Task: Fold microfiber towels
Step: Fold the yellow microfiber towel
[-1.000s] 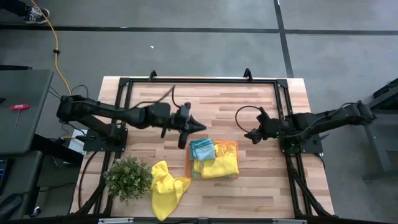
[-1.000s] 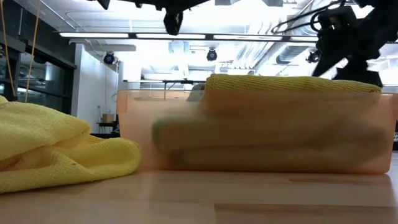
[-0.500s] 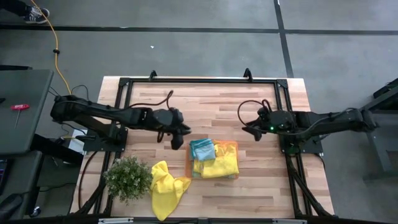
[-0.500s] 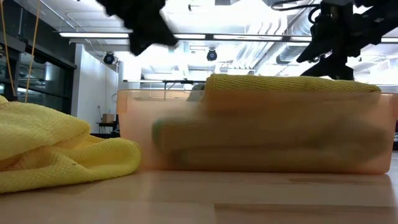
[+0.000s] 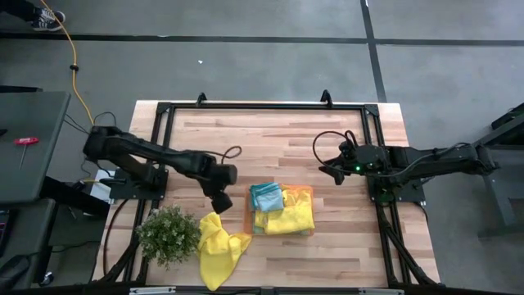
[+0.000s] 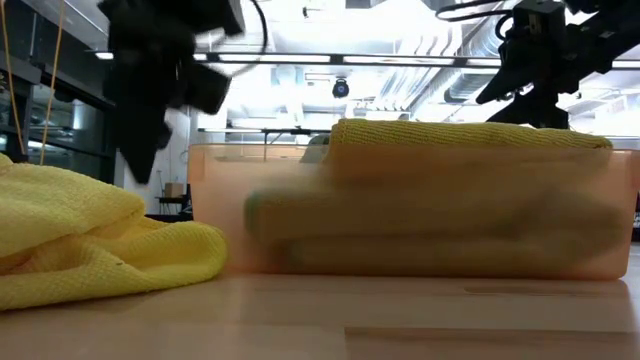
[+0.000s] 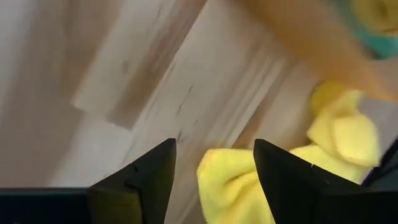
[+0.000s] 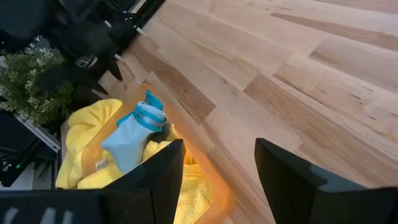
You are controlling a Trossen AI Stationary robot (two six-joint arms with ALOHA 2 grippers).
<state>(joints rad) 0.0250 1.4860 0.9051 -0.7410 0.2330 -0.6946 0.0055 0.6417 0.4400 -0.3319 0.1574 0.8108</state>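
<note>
A crumpled yellow towel [image 5: 219, 246] lies loose on the wooden table near its front edge, also showing as the yellow towel [image 7: 249, 186] and the yellow towel [image 6: 90, 240]. My left gripper [image 5: 219, 201] [image 7: 214, 165] hangs open just above the towel's far end, pointing steeply down and touching nothing. Right of it, an orange tray [image 5: 309, 192] holds a folded yellow towel [image 5: 288, 217] and a teal towel [image 5: 266, 197] [image 8: 134, 134]. My right gripper [image 5: 332, 174] [image 8: 217, 168] waits open above the bare table, to the far right of the tray.
A small green potted plant [image 5: 168, 235] stands left of the loose towel, close to my left arm. A black frame [image 5: 262, 106] runs round the table's edges. Bare wood [image 5: 270, 139] spreads across the far half of the table.
My left gripper has swung from beside the tray's far left corner toward the table's near-left, sinking and tipping from nearly level to steeply downward over the loose yellow towel. My right gripper turned a little early on, then kept still. The towels have not moved.
</note>
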